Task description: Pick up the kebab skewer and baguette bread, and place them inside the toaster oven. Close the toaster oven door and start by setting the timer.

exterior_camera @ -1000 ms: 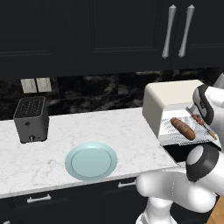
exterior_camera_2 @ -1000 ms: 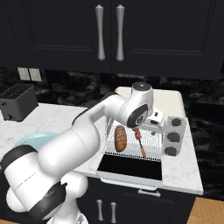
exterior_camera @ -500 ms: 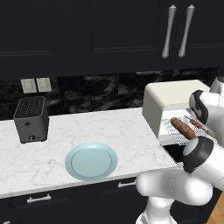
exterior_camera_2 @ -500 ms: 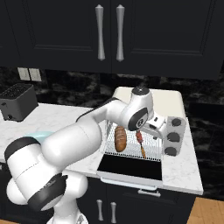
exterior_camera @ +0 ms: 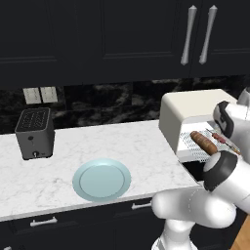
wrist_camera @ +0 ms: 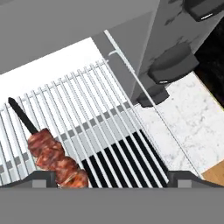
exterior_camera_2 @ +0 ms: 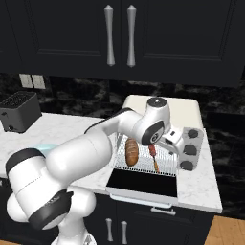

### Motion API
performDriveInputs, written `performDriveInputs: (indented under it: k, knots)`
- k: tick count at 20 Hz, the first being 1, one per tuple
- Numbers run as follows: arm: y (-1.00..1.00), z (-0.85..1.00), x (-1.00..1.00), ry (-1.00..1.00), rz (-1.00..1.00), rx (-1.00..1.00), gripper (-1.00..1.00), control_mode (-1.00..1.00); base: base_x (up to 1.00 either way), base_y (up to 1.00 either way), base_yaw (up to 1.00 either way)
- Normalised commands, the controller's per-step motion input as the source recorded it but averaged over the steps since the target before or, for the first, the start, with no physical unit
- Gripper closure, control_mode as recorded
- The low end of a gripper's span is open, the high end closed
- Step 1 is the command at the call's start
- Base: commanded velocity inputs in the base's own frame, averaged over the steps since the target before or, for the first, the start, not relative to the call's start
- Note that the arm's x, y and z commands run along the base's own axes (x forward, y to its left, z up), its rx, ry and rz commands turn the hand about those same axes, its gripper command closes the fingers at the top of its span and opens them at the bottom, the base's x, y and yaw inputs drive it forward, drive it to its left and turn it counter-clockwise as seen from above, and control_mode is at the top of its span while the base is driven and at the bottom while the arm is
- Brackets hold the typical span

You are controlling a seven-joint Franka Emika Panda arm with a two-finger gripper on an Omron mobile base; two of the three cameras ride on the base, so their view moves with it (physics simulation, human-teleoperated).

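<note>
Both foods already lie on the wire rack of the toaster oven: the baguette bread at 9 o'clock of the kebab skewer. My gripper is open and holds nothing. The toaster oven door hangs down; I judge closing it and setting the timer remain.

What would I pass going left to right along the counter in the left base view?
Dark slot toaster → pale blue plate → toaster oven → baguette bread → kebab skewer.
</note>
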Motion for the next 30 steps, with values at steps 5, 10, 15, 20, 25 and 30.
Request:
performDriveInputs:
  k: [5, 10, 15, 20, 25, 30]
  knots:
    - [0.00, 0.33, -0.72, -0.01, 0.02, 0.03, -1.00, -1.00, 0.00, 0.00, 0.00]
    - [0.22, -0.04, -0.94, 0.00, 0.10, 0.00, -1.00, -1.00, 0.00, 0.00, 0.00]
    - [0.42, -0.21, -0.67, 0.04, 0.02, 0.00, -1.00, -1.00, 0.00, 0.00, 0.00]
    - [0.36, -0.36, -0.42, 0.13, 0.08, 0.00, -1.00, -1.00, 0.00, 0.00, 0.00]
    - [-0.12, -0.30, 0.00, 0.20, 0.01, 0.00, -1.00, -1.00, 0.00, 0.00, 0.00]
    - [-0.04, -0.42, 0.00, 0.16, -0.07, 0.00, -1.00, -1.00, 0.00, 0.00, 0.00]
